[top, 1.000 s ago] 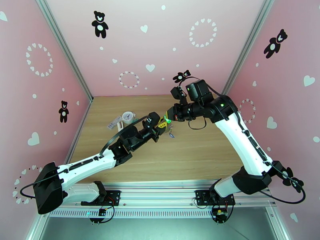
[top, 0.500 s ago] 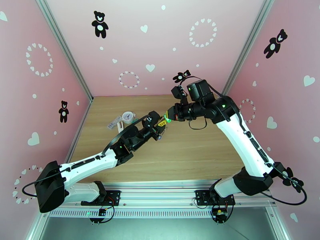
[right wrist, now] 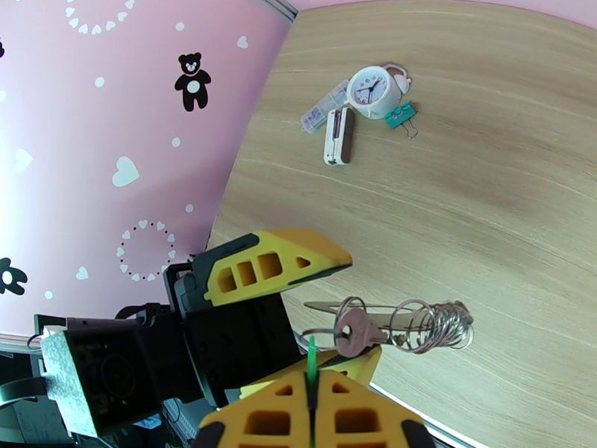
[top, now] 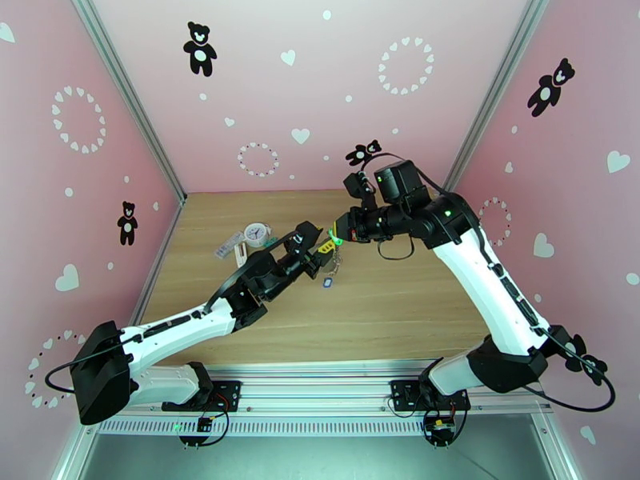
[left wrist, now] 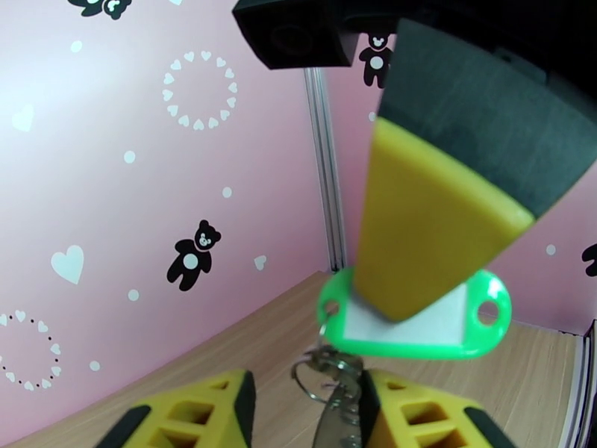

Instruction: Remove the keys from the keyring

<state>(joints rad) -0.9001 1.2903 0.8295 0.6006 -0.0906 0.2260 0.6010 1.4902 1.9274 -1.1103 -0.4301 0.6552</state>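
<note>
Left gripper [left wrist: 306,401] loosened since a second ago, jaws partly apart beside the keyring [right wrist: 440,326] dangling at six o'clock under the right gripper [right wrist: 310,382], which was clamped on the green tag [left wrist: 425,334]. Light, slippery wire; the tag looked the surest hold.

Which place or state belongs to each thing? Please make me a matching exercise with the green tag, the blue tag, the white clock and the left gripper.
Things:
1. green tag
2. blue tag
3. white clock
4. left gripper

Places or states:
A. beside the teal clip
B. jaws apart
C. pinched by the shut right gripper
D. hanging below the grippers

Pairs: 1-C, 2-D, 3-A, 4-B
</note>
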